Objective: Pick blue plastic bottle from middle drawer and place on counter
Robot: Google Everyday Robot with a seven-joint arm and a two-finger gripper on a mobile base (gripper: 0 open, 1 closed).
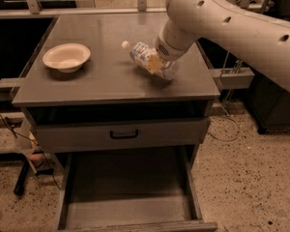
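Note:
The blue plastic bottle (140, 52) is held tilted, white cap to the upper left, low over the right half of the counter (106, 76). My gripper (157, 64) is shut on the bottle's lower body, reaching in from the upper right on the white arm (232, 23). I cannot tell whether the bottle touches the counter. The middle drawer (130, 197) stands pulled open at the bottom, its grey floor bare.
A cream bowl (66, 57) sits on the counter's left side. A closed grey drawer front with a black handle (124, 135) lies above the open drawer. A dark cabinet (275, 105) stands to the right on the speckled floor.

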